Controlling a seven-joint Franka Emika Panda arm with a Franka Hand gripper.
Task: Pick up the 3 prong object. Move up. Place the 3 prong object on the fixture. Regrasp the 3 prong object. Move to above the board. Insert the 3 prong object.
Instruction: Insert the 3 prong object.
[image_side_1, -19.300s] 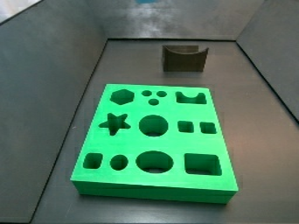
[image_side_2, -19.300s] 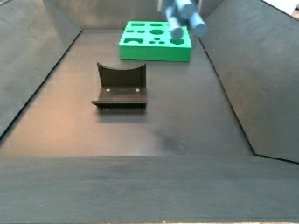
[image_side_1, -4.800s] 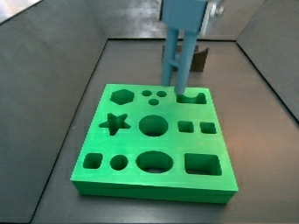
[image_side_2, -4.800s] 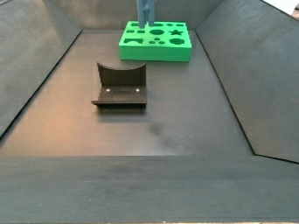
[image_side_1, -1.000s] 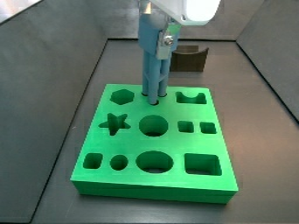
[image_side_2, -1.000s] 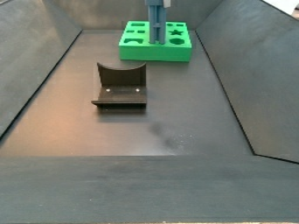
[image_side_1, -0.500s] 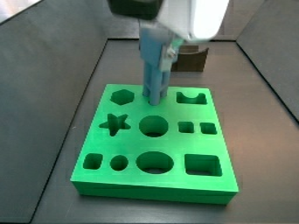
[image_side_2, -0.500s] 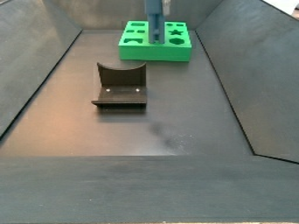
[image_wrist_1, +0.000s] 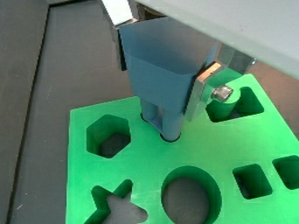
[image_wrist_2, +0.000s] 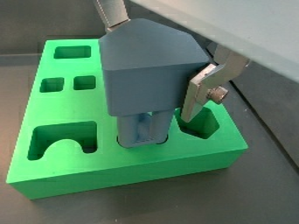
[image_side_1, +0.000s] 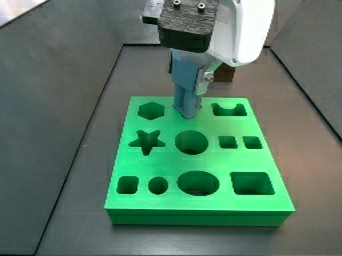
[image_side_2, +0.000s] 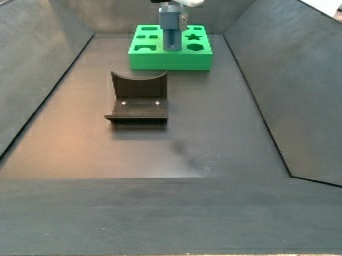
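You will find no text, label, brand, number or sign that can be read in these pictures. The bright green rectangular board (image_side_1: 201, 160) shows only its shaped cut-outs, with no marking on it. The pale grey-blue 3 prong object (image_wrist_1: 162, 83) is plain, and so is the small dark brown fixture (image_side_2: 136, 98). The gripper (image_side_1: 190, 64), which stands over the board near its small round holes, carries no writing you can make out.
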